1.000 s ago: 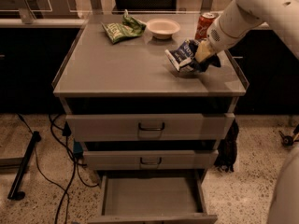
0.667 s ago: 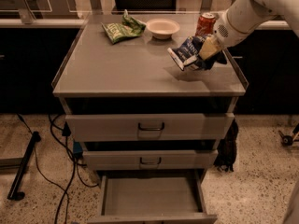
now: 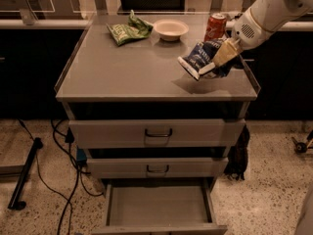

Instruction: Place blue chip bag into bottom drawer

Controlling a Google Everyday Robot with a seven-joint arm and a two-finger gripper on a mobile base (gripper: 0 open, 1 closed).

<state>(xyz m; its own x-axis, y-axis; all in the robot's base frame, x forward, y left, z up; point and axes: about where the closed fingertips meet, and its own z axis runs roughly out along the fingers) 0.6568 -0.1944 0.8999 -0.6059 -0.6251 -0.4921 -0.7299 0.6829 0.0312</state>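
The blue chip bag (image 3: 199,58) is held in my gripper (image 3: 215,65), lifted a little above the right part of the cabinet top (image 3: 122,67), tilted with one white edge down-left. Its shadow lies on the top below it. The gripper comes in from the upper right on the white arm (image 3: 266,13) and is shut on the bag. The bottom drawer (image 3: 159,207) is pulled open at the foot of the cabinet, its grey inside bare.
A red soda can (image 3: 215,26) stands just behind the bag. A white bowl (image 3: 170,29) and a green chip bag (image 3: 126,31) lie at the back of the top. Two upper drawers (image 3: 156,133) are shut. Cables (image 3: 63,180) lie on the floor at left.
The arm has lifted the blue chip bag off the cabinet top and pulled up to the right; the bag now hangs clear above its shadow.
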